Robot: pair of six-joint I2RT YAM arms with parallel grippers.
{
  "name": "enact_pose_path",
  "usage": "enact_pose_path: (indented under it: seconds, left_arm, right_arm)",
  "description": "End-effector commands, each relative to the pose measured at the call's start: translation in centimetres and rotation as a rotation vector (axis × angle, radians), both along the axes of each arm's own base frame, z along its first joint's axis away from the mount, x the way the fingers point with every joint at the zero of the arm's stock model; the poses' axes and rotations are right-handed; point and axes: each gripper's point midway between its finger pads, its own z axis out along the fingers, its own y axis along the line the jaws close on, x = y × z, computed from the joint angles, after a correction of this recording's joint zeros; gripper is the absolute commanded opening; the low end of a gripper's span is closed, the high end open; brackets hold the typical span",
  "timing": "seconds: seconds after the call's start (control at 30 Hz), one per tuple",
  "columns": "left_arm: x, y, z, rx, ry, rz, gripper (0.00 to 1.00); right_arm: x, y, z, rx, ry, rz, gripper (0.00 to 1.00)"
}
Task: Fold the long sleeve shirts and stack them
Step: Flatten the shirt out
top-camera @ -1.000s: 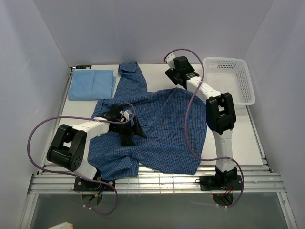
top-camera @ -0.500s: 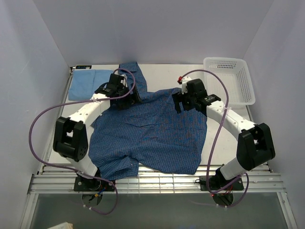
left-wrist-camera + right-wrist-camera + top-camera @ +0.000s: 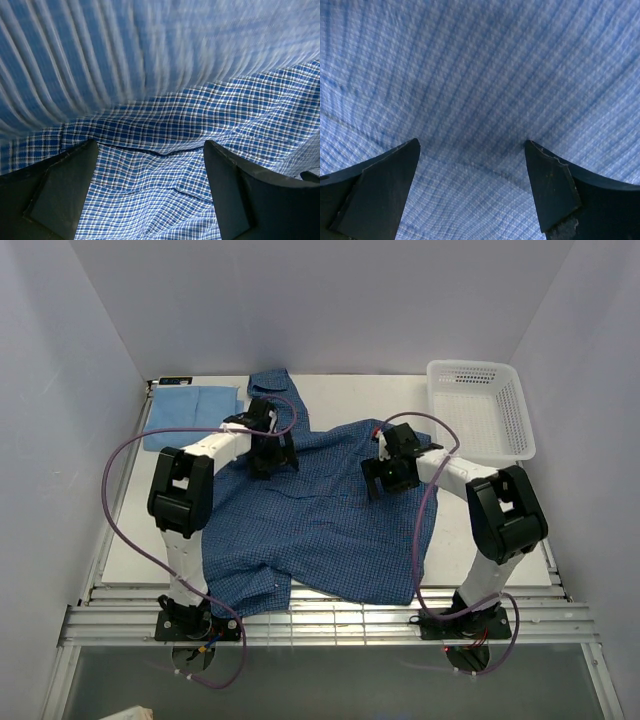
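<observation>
Top external view: left gripper [image 3: 272,456] and right gripper [image 3: 379,478], jaws spread wide, hang low over the dark blue checked shirt [image 3: 320,530]; folded light blue shirt [image 3: 190,418] lies far left.

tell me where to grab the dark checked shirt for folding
Pinch the dark checked shirt near its far edge, straight down from above. It lies spread flat, so the smooth middle gives little to nip; the raised crease under the open left gripper looks easiest, the open right gripper taking cloth alongside.
</observation>
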Motion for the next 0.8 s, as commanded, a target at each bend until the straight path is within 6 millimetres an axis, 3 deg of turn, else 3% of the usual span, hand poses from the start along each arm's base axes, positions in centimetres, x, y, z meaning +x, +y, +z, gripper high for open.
enact_pose_path:
  seconds: [0.0, 0.03, 0.07, 0.1, 0.17, 0.2, 0.23, 0.27, 0.3, 0.33, 0.37, 0.43, 0.57, 0.67, 0.77]
  left_arm:
    - [3.6, -0.2, -1.0, -0.009, -0.040, 0.007, 0.98]
    - [4.0, -0.3, -2.3, -0.010, -0.017, 0.010, 0.98]
    - [5.5, -0.7, -1.6, -0.033, -0.044, 0.007, 0.98]
    - [5.3, -0.5, -2.5, -0.026, -0.024, 0.007, 0.98]
    - [7.2, -0.9, -3.3, -0.037, -0.033, 0.001, 0.98]
    - [8.0, -0.8, -3.5, -0.045, -0.038, 0.005, 0.98]
    - [9.6, -1.4, -2.5, -0.081, -0.071, -0.003, 0.98]
    - [10.1, -1.6, -3.9, -0.090, -0.050, -0.006, 0.98]
    - [11.0, -1.5, -4.0, -0.106, -0.057, -0.001, 0.98]
    - [12.9, -2.1, -2.7, -0.132, -0.105, -0.007, 0.98]
    - [13.3, -2.2, -4.1, -0.132, -0.091, -0.008, 0.98]
    - [14.7, -2.6, -4.2, -0.154, -0.114, -0.018, 0.98]
    - [17.7, -4.2, -3.5, -0.216, -0.185, -0.065, 0.98]
    - [18.4, -4.4, -3.6, -0.224, -0.211, -0.093, 0.98]
    - [18.6, -5.3, -0.9, -0.270, -0.262, -0.148, 0.98]
  right_arm:
    - [3.5, -1.3, -0.9, -0.010, -0.005, -0.040, 0.91]
    - [4.4, -2.2, -1.1, -0.021, -0.008, -0.055, 0.91]
    - [5.7, -2.5, -1.6, -0.033, -0.002, -0.067, 0.91]
    - [6.6, -2.9, -1.9, -0.036, -0.004, -0.075, 0.92]
    - [8.7, -4.8, -3.1, -0.126, -0.016, -0.077, 0.93]
    - [10.9, -4.8, -2.0, -0.152, -0.068, -0.074, 0.93]
    - [12.2, -5.3, -1.7, -0.180, -0.091, -0.072, 0.92]
    - [13.2, -5.9, -2.6, -0.221, -0.088, -0.063, 0.93]
    - [15.5, -5.6, -1.1, -0.213, -0.132, -0.065, 0.93]
    - [16.6, -6.0, -0.9, -0.216, -0.145, -0.068, 0.93]
    - [17.4, -6.2, -1.7, -0.231, -0.141, -0.056, 0.92]
    - [19.8, -6.2, -1.3, -0.236, -0.179, -0.052, 0.93]
    - [23.3, -6.3, -1.0, -0.274, -0.245, -0.044, 0.92]
    - [25.4, -6.9, -0.2, -0.313, -0.289, -0.057, 0.92]
    - [26.2, -6.6, 1.8, -0.297, -0.327, -0.028, 0.92]
